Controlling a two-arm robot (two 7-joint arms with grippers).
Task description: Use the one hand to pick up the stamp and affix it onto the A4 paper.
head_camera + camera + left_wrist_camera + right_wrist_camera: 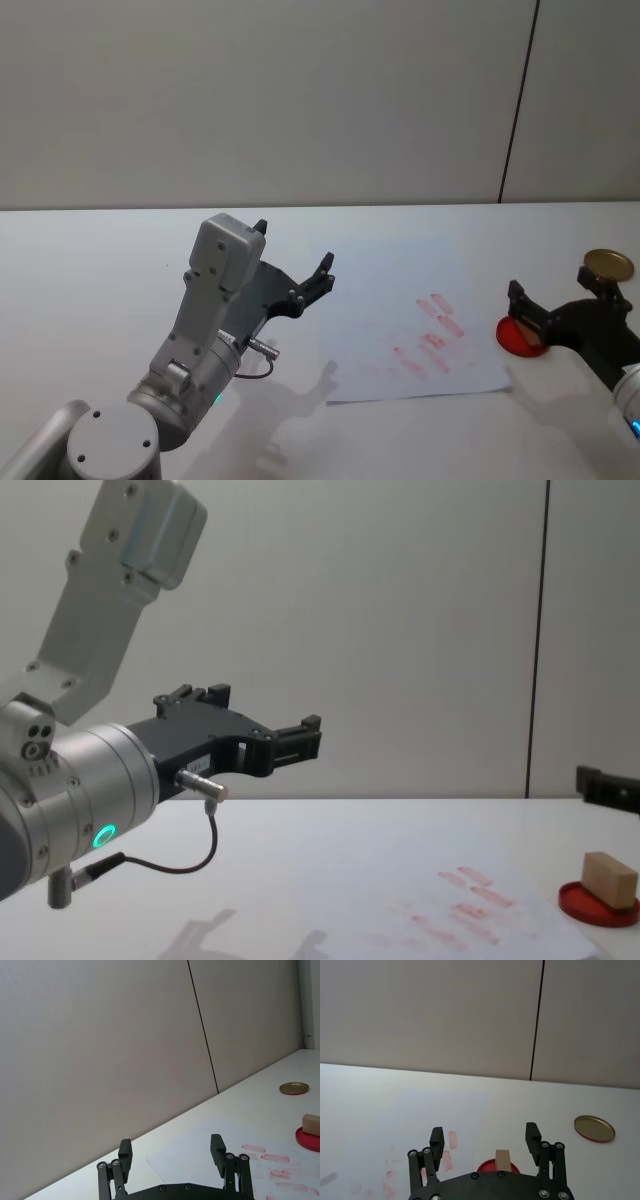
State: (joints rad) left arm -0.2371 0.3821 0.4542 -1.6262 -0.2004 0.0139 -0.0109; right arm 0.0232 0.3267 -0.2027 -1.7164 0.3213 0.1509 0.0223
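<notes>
Stamp (610,877) on pad (573,901); white table (350,850), wall (400,630) (left end effector (170,1145), right end effector (484,1133) spread).

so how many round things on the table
2: a flat red ink pad under the tan wooden stamp, right of the white paper; a gold metal lid beyond it.

tan stamp (610,877), red ink pad (600,916), red-printed white a4 paper (370,330)

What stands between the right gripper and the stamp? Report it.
Nothing visible does. The right gripper, open, faces the stamp standing on the red ink pad, with only air between. The A4 paper lies right beside the pad.
</notes>
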